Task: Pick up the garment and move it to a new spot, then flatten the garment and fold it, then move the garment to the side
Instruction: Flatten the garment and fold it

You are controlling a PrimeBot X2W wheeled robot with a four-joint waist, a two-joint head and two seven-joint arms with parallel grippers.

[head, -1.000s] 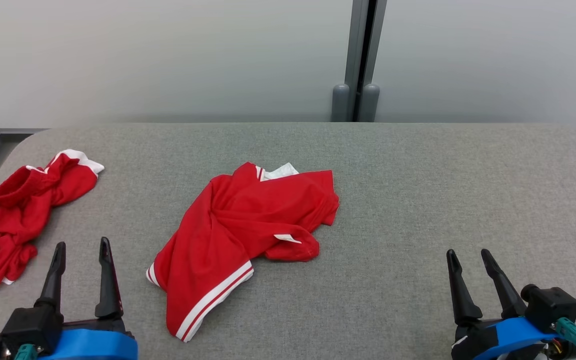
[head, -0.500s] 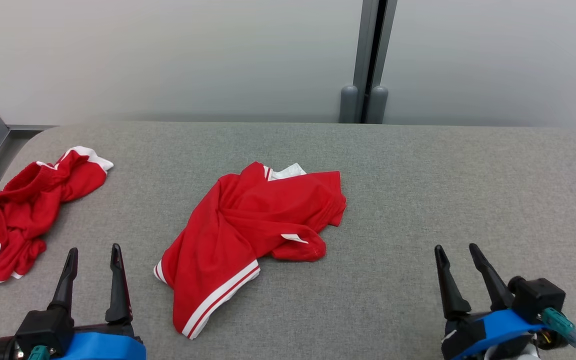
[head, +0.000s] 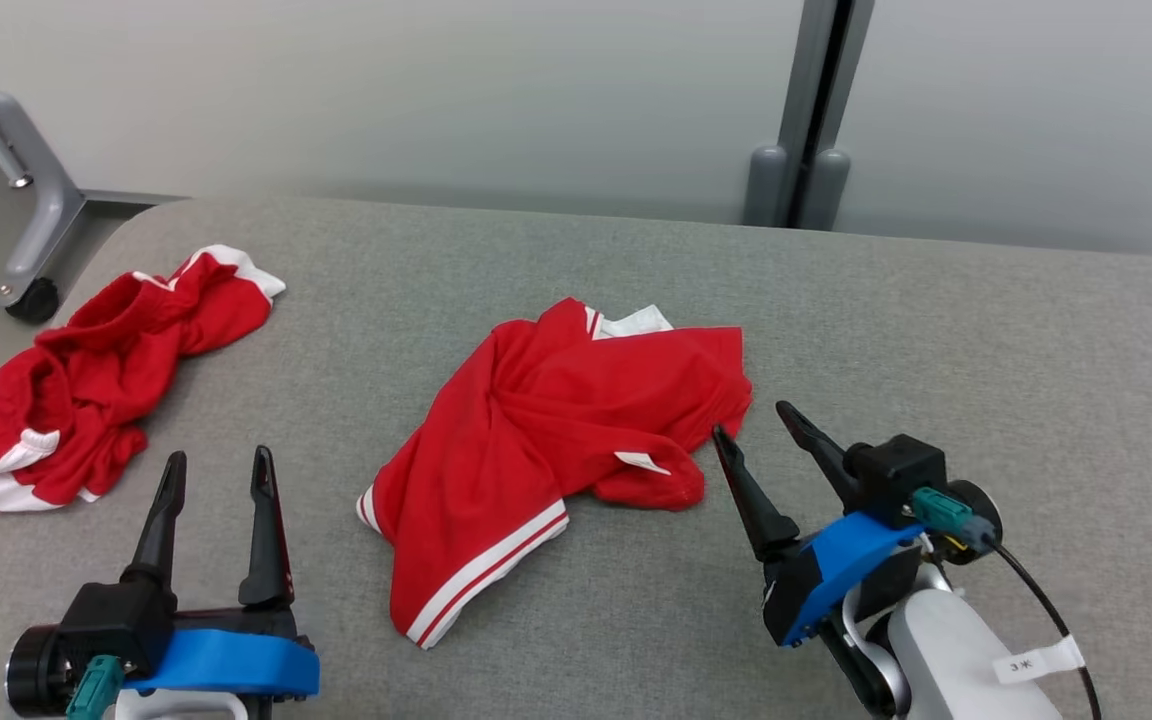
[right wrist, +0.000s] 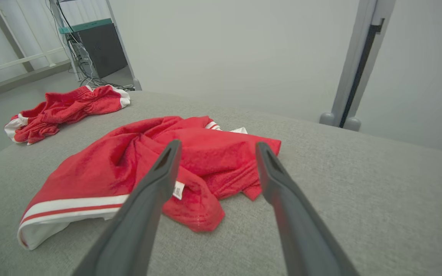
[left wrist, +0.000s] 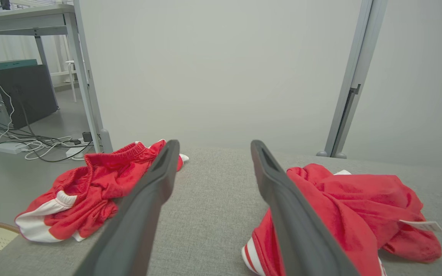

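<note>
Two grippers stand spread wide, empty. Head view: the right gripper [head: 748, 418] has swung in beside the red shorts [head: 536, 430], crumpled mid-bench [head: 936, 320]; the left gripper [head: 218, 455] hangs back. Left wrist view: another red garment [left wrist: 90, 184] lies near the bench's left edge. Right wrist view: the shorts [right wrist: 205, 153] lie just ahead, so the pickup looks imminent.

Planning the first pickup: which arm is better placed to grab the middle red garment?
Right. The right gripper is open, tips at the edge of the middle red garment; the left gripper, open, points at bare table beside it.
</note>
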